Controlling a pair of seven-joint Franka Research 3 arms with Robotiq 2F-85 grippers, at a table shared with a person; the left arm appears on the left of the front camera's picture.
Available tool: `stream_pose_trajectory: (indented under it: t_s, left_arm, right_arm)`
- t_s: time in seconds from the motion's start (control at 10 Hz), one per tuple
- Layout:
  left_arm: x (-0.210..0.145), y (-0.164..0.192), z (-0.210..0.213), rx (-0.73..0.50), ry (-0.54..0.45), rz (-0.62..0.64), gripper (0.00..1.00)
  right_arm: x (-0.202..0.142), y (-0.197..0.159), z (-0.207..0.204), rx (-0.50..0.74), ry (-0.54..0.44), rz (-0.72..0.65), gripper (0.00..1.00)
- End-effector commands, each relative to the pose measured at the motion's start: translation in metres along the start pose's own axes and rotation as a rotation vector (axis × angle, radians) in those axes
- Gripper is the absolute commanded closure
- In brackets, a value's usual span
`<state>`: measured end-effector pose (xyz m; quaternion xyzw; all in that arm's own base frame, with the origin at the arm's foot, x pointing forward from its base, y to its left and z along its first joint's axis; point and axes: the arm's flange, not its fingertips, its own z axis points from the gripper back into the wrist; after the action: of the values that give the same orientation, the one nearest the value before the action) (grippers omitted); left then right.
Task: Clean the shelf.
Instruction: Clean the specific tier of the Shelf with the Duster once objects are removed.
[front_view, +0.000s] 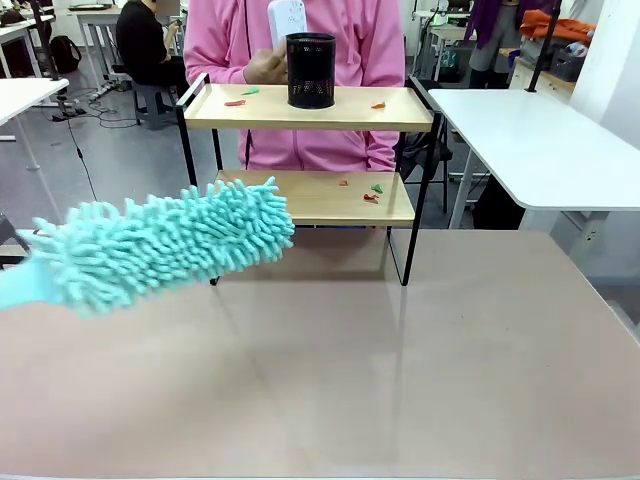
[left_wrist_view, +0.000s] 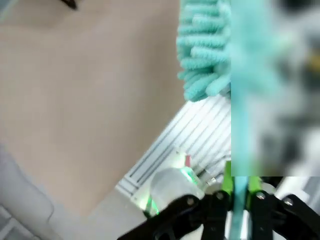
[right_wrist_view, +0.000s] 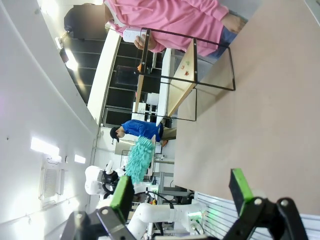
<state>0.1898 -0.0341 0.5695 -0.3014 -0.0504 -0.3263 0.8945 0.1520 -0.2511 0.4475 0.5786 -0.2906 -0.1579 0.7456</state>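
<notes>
One black mesh cup (front_view: 311, 70) atop the shelf (front_view: 300, 118), among small scraps (front_view: 235, 102)

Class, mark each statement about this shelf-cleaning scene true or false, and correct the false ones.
1. The left gripper is shut on the handle of the duster. True.
2. The black mesh cup stands on the lower board of the shelf. False: it stands on the top board.
3. Small scraps lie on both boards. True.
4. The right gripper holds a cloth. False: it is open and holds nothing.
</notes>
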Motion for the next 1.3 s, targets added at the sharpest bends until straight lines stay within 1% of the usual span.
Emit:
stream_pose_trajectory:
  t_s: [0.0, 0.1, 0.2, 0.3, 0.4, 0.5, 0.6, 0.7, 0.9, 1.0, 1.2]
  left_arm:
    - [0.016, 0.004, -0.01, -0.03, -0.021, 0.072, 0.88]
    - [0.0, 0.0, 0.0, 0.0, 0.0, 0.0, 0.88]
    - [0.0, 0.0, 0.0, 0.0, 0.0, 0.0, 0.88]
    - [0.012, 0.005, -0.017, 0.018, 0.005, 0.03, 0.88]
    - [0.009, -0.006, -0.022, 0.085, -0.183, 0.177, 0.88]
    - [0.026, -0.012, -0.042, 0.114, -0.189, 0.217, 0.88]
    - [0.053, -0.02, -0.057, 0.152, -0.241, 0.249, 0.88]
    - [0.072, -0.028, -0.066, 0.181, -0.253, 0.277, 0.88]
    - [0.106, -0.033, -0.084, 0.227, -0.194, 0.263, 0.88]
    - [0.119, -0.028, -0.093, 0.259, -0.154, 0.292, 0.88]
    - [0.136, -0.024, -0.1, 0.298, -0.224, 0.356, 0.88]
  right_arm:
    - [0.003, 0.001, -0.001, 0.018, -0.012, 0.028, 0.0]
    - [0.003, 0.001, -0.001, 0.018, -0.012, 0.028, 0.0]
    - [0.003, 0.001, -0.001, 0.018, -0.012, 0.028, 0.0]
    - [0.003, 0.001, -0.001, 0.018, -0.012, 0.028, 0.0]
    - [0.003, 0.001, -0.001, 0.018, -0.012, 0.028, 0.0]
    - [0.003, 0.001, -0.001, 0.018, -0.012, 0.028, 0.0]
    - [0.003, 0.001, -0.001, 0.018, -0.012, 0.028, 0.0]
    - [0.003, 0.001, -0.001, 0.018, -0.012, 0.028, 0.0]
    - [0.003, 0.001, -0.001, 0.018, -0.012, 0.028, 0.0]
    - [0.003, 0.001, -0.001, 0.018, -0.012, 0.028, 0.0]
    - [0.003, 0.001, -0.001, 0.018, -0.012, 0.028, 0.0]
